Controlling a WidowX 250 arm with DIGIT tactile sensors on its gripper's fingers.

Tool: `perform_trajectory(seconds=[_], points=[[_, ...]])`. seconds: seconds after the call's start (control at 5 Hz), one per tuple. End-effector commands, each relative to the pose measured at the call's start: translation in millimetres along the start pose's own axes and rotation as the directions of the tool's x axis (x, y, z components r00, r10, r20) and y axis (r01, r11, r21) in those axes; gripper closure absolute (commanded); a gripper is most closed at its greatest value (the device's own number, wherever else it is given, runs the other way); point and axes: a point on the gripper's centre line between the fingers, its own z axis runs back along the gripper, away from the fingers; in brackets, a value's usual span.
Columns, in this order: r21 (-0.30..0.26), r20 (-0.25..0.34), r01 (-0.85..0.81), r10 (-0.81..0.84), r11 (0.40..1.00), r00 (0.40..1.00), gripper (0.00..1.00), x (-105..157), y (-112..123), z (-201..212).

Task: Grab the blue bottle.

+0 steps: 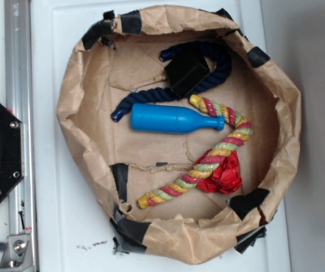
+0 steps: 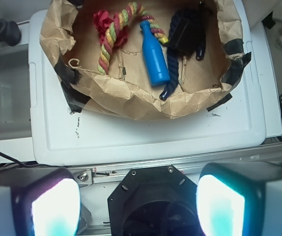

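Blue bottle (image 1: 171,119) is lying inside the paper nest (image 1: 72,102); gripper (image 2: 137,201) is hanging spread, apart from it.

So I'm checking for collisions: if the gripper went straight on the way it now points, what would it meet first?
Probably the black hexagonal plate on the rail right between the open gripper's fingers, not the blue bottle, which lies farther off; depth is unclear.
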Motion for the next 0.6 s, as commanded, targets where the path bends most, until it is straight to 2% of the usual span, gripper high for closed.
perform_trajectory(seconds=[0.0, 0.2, 0.4], points=[[0.0, 0.0, 0.0, 0.0, 1.0, 1.0, 0.0, 0, 0, 0], [0.014, 0.024, -0.041, 0.041, 0.999, 0.999, 0.0, 47, 8, -41], [-0.018, 0.129, -0.019, 0.021, 1.0, 0.991, 0.0, 98, 21, -74]])
